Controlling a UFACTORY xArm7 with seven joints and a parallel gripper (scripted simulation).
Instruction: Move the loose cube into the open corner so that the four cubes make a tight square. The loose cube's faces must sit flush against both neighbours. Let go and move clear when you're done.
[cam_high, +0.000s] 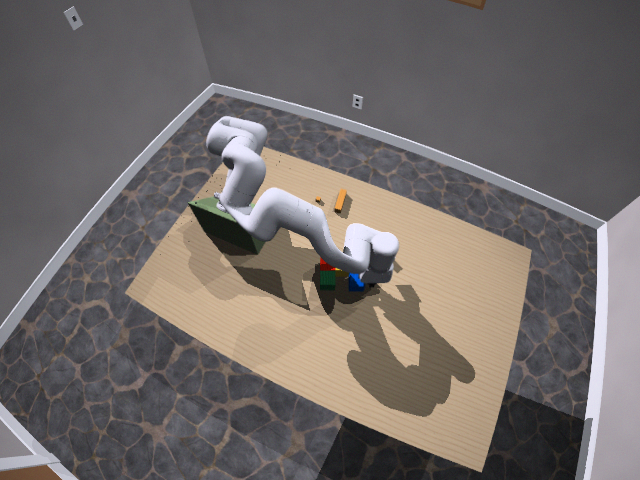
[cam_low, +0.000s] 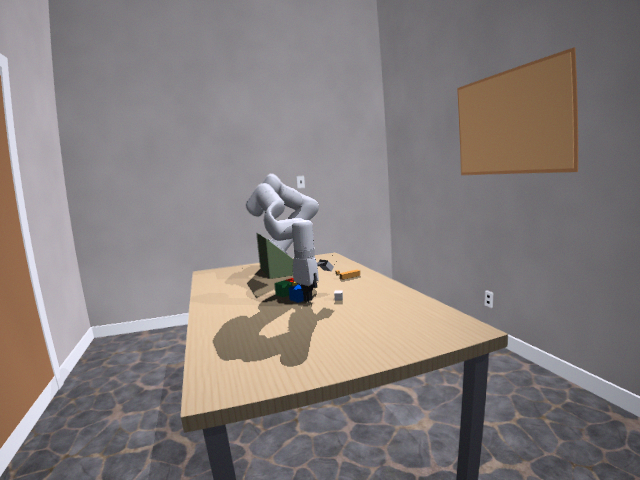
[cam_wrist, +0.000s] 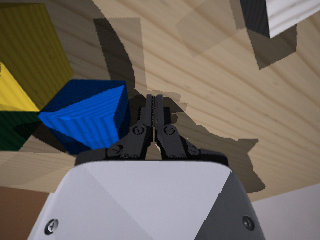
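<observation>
The loose blue cube lies on the table. In the top view a gap separates it from the green cube. The red cube sits behind the green one, and the yellow cube beside the red one is partly hidden by the arm. In the wrist view, blue is close to yellow's corner; contact cannot be told. My gripper is shut and empty, low beside blue's side away from green. A narrow space shows between the fingertips and blue.
A white cube stands to the gripper's right in the exterior view. An orange block and a small orange piece lie farther back. A green wedge-shaped block stands near the arm's base.
</observation>
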